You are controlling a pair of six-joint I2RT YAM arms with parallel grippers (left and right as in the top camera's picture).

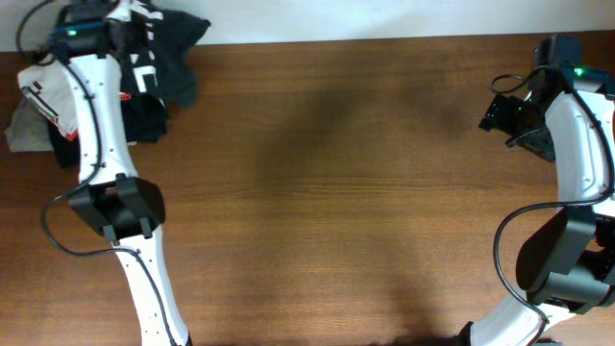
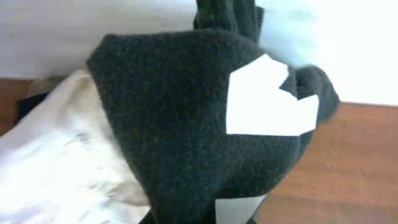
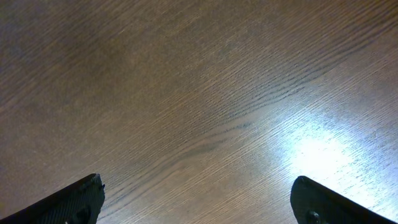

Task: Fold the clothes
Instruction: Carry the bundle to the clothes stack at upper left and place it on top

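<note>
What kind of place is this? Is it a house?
Likely a robot lab, though I can't be sure: a left arm and a right arm stand at a wooden table, with a dark T-shirt heaped in one corner.

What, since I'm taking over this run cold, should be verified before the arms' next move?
1. Left gripper holds the dark charcoal T-shirt with white block lettering: ok. Fabric fills the left wrist view and is held in the fingers.
2. Right gripper open and free: ok. Its fingers are wide apart over bare wood.
3. Room to spread on the brown wooden table: ok. The wood between the arms is bare.
4. T-shirt separated from the crumpled off-white cloth garment: not ok. They overlap at the far left corner.
5. T-shirt lying flat: not ok. It is bunched.
</note>
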